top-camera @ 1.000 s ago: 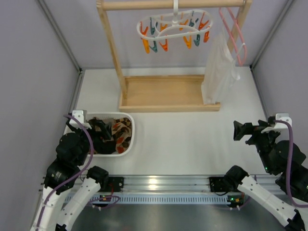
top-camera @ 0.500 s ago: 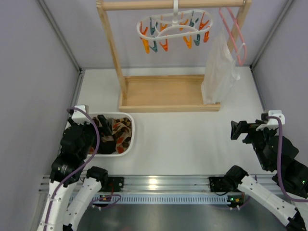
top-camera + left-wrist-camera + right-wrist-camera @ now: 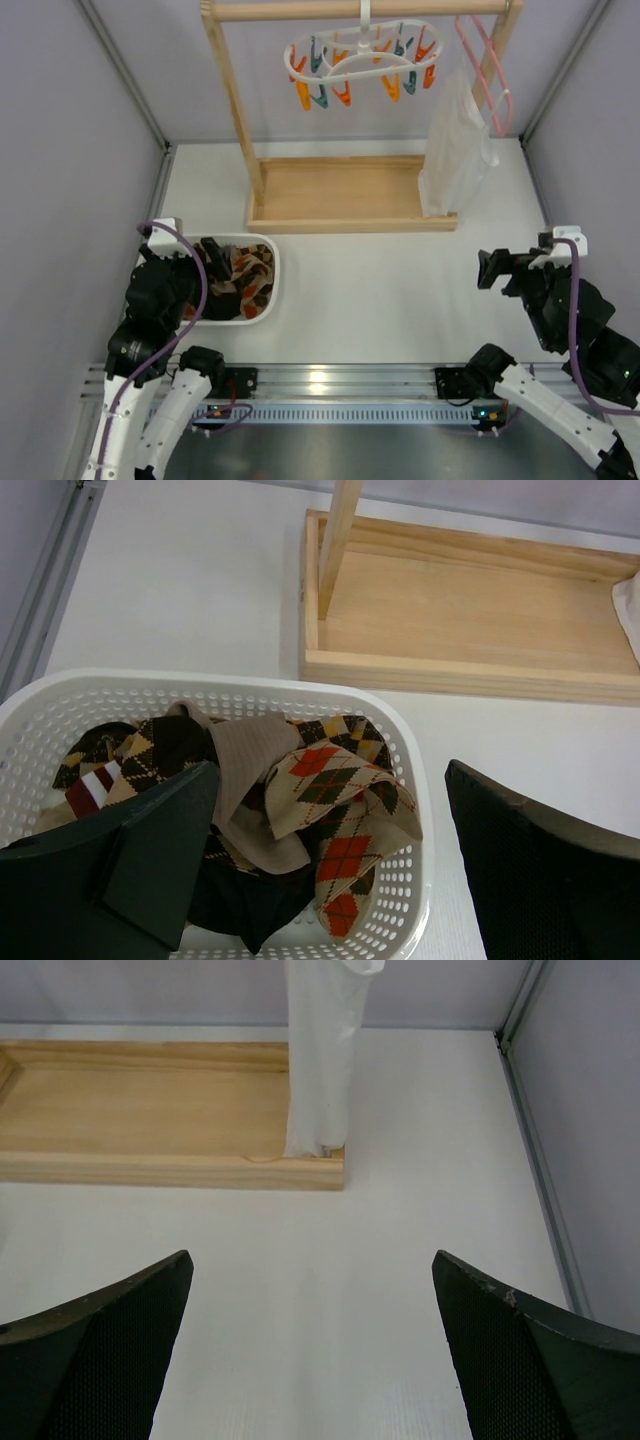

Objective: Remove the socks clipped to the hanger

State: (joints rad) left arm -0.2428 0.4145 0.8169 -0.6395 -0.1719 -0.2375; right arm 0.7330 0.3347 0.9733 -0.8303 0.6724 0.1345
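With left hand (image 3: 330, 770) spread wide and empty above socks (image 3: 345, 830) piled in basket (image 3: 300, 687) at the near-left corner of the desk (image 3: 400, 290), and right hand (image 3: 311, 1256) likewise apart by the right edge, check hanger (image 3: 362, 62) at the far edge: seemingly bare of socks, so likely finished; lift straight up clear of the rim, snagging nothing

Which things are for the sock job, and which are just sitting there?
For the job: socks, hanger with pegs, basket.
Just there: pink hanger, white bag, rack.
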